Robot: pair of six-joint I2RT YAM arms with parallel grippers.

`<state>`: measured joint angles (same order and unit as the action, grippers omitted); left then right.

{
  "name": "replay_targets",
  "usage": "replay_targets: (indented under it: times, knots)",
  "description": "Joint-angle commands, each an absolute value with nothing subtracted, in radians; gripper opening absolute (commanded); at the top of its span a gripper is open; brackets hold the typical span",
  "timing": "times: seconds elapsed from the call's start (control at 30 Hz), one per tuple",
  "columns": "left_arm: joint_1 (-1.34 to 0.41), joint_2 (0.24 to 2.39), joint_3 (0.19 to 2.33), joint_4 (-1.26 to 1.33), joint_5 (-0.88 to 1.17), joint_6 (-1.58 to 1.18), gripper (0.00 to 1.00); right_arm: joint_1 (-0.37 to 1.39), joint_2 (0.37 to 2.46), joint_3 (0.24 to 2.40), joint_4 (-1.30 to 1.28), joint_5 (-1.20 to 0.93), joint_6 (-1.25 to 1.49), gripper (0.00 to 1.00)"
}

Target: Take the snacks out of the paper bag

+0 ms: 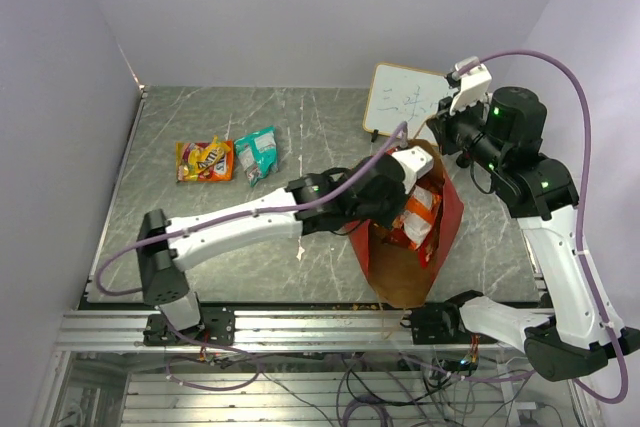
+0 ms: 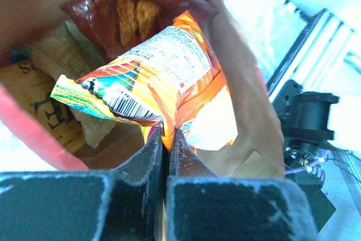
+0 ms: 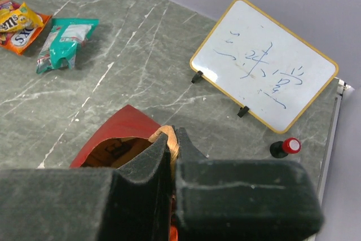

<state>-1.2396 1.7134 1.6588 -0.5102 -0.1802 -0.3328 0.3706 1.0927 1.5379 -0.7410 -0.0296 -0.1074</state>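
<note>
Your left tool (image 2: 167,135): pinching orange snack packet (image 2: 169,71) inside paper bag (image 2: 248,122). Your right tool (image 3: 172,139): clamping bag rim, jaws pressing together.

The left arm (image 1: 240,217) reaches low and far to the right, its wrist tipped downward. The left gripper (image 2: 165,132) has its jaws pinched on an orange snack packet (image 2: 163,77). The right arm (image 1: 565,257) rises tall and folds over. The right gripper (image 3: 171,138) is clamped tight, apparently on the paper bag (image 3: 127,125) rim.
</note>
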Motion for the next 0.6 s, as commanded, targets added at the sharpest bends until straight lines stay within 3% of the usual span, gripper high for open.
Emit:
replay_targets:
  times: [0.0, 0.2, 0.47, 0.57]
  knots:
    - [-1.229, 1.587, 1.684, -0.488, -0.124, -0.244, 0.07, 0.37, 1.057, 1.54, -0.562, 0.005, -0.086, 0.0]
    - [-1.214, 1.438, 1.706, -0.501, -0.229, -0.19, 0.07, 0.37, 1.076, 1.535, -0.538, -0.003, -0.083, 0.0]
    - [-1.19, 1.22, 1.591, -0.408, -0.896, -0.196, 0.07, 0.37, 1.085, 1.531, -0.523, -0.008, -0.077, 0.0]
    - [-1.088, 1.205, 1.59, -0.492, -0.991, -0.305, 0.07, 0.37, 1.083, 1.529, -0.526, -0.005, -0.077, 0.0]
